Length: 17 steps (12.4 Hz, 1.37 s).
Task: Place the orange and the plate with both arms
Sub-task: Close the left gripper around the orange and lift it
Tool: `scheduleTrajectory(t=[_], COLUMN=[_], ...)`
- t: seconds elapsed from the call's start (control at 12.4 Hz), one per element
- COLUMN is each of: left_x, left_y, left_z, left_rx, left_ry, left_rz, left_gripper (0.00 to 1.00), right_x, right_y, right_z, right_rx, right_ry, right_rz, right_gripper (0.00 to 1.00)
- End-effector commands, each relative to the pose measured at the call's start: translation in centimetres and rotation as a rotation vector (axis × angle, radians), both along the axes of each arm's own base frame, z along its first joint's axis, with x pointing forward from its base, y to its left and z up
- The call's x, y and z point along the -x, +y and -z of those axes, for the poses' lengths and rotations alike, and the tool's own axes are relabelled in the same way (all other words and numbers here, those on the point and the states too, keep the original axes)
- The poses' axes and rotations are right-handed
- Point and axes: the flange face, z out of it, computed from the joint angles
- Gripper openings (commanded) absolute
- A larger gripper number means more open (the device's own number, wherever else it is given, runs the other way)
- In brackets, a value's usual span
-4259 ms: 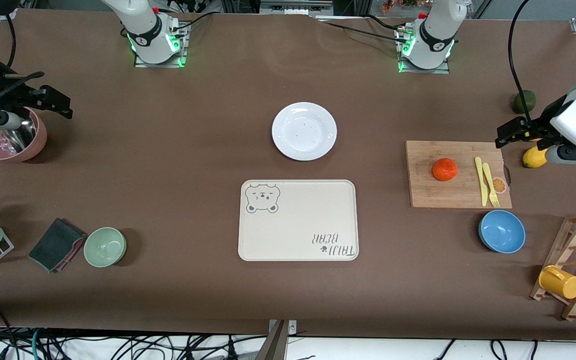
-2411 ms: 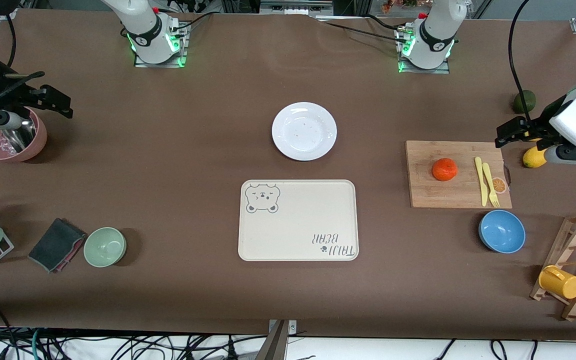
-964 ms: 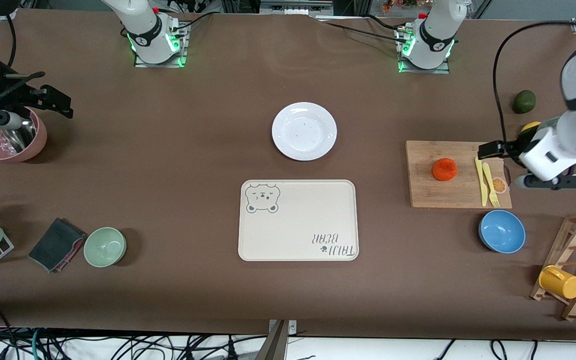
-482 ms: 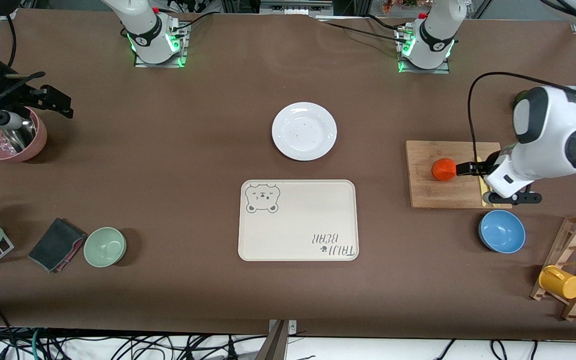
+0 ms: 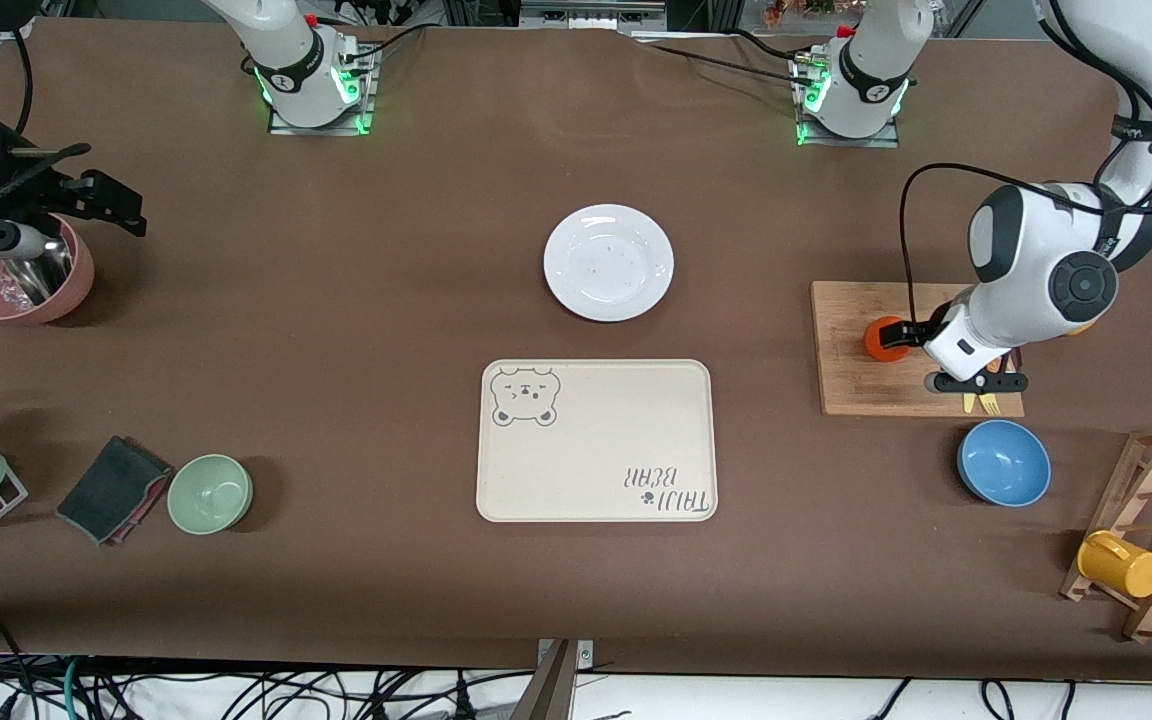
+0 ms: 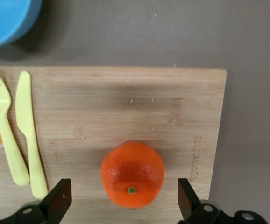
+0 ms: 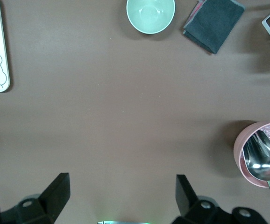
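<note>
The left end effector [image 6: 122, 205] hangs spread wide over the orange [image 6: 132, 174] on the cutting board [image 6: 125, 112]; the right end effector [image 7: 121, 196] waits, fingers apart, beside the pink bowl [image 7: 261, 154].

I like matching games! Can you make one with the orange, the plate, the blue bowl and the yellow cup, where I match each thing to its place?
Things:
1. orange
2. plate
3. blue bowl
4. yellow cup

Places:
A. hanging on the wooden rack
B. on the bare table, farther from the front camera than the bear tray
C. on the cutting board, between the open fingers of the left gripper
D. on the table, just nearer the front camera than the cutting board

Pairs: 1-C, 2-B, 3-D, 4-A
</note>
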Motion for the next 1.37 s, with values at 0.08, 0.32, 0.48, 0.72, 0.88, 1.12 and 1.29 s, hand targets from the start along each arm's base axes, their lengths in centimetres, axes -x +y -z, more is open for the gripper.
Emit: scheduleTrajectory(t=[0.08, 0.32, 0.48, 0.72, 0.88, 1.12, 1.29], left_x=[0.3, 0.1, 0.1, 0.1, 0.2, 0.2, 0.2], left_y=[0.1, 0.0, 0.0, 0.0, 0.0, 0.0, 0.0], left_z=[2.8, 3.9, 4.1, 5.0, 5.7, 6.5, 7.0], left_rx=[-0.005, -0.005, -0.004, -0.003, -0.003, -0.004, -0.004], left_ry=[0.008, 0.02, 0.024, 0.02, 0.028, 0.026, 0.032], left_rz=[-0.006, -0.005, 0.0, 0.0, 0.0, -0.004, -0.008], left_gripper=[1.0, 1.0, 1.0, 1.0, 1.0, 1.0, 1.0], right_x=[0.1, 0.1, 0.1, 0.1, 0.1, 0.3, 0.1], right_y=[0.3, 0.2, 0.2, 0.2, 0.3, 0.2, 0.2], right_z=[-0.4, -0.4, -0.4, -0.3, -0.4, -0.3, -0.4], right_rx=[-0.013, -0.013, -0.013, -0.013, -0.013, -0.012, -0.012], right_ry=[0.002, 0.004, 0.004, 0.005, 0.004, 0.016, 0.01], right_rz=[-0.01, -0.008, -0.008, -0.008, -0.009, -0.009, -0.008], right_gripper=[1.0, 1.0, 1.0, 1.0, 1.0, 1.0, 1.0])
